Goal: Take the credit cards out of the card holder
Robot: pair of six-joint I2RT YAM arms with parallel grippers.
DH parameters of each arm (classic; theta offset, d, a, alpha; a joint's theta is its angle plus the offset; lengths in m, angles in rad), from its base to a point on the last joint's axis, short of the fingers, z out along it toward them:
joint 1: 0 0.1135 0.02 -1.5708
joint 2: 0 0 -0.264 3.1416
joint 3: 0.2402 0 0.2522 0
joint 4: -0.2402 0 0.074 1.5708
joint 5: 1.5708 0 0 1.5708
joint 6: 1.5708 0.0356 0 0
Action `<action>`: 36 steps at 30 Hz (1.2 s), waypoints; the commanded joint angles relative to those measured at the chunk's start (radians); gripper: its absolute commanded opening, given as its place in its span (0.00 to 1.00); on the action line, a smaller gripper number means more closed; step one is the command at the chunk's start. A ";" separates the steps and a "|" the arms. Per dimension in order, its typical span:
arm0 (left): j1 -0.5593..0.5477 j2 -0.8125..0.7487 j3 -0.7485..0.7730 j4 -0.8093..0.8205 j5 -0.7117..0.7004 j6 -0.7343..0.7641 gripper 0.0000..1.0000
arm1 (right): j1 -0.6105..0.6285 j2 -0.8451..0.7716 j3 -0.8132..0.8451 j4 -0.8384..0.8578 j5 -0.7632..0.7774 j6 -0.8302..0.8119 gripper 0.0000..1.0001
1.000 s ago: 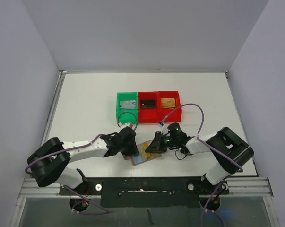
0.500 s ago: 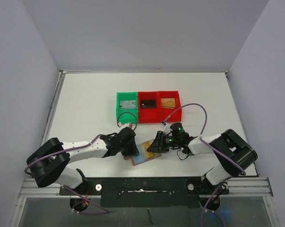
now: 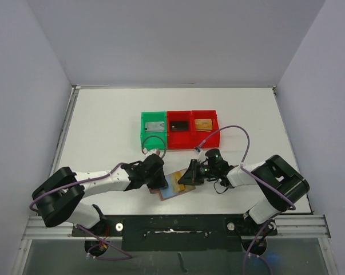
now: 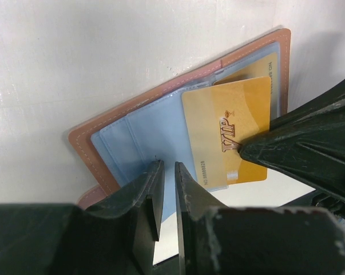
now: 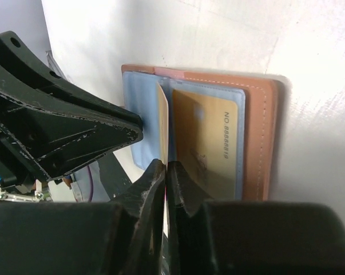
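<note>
White table (image 3: 103, 132), card holder (image 3: 172, 188) open near the bases. R gripper (image 5: 165, 167) clenched on gold card (image 4: 223, 123) edge; L gripper (image 4: 167, 170) on blue lining (image 4: 141, 137), can't tell if gripping. Thin pinch could slip, or holder drags along.

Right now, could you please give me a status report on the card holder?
Left tool clamped on open card holder. Right tool shut on gold VIP card, already pulled out. Another gold card behind it. No obstruction seen.
</note>
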 commanded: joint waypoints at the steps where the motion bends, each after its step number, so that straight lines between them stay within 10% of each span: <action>1: 0.000 -0.019 -0.013 -0.087 -0.042 0.026 0.14 | -0.011 -0.044 0.019 0.024 0.033 -0.011 0.02; 23: 0.000 -0.150 0.072 -0.033 -0.026 0.056 0.23 | -0.047 -0.392 0.064 -0.402 0.268 -0.096 0.00; 36: -0.016 0.089 0.189 0.129 0.168 0.102 0.31 | -0.061 -0.605 0.053 -0.544 0.456 -0.087 0.00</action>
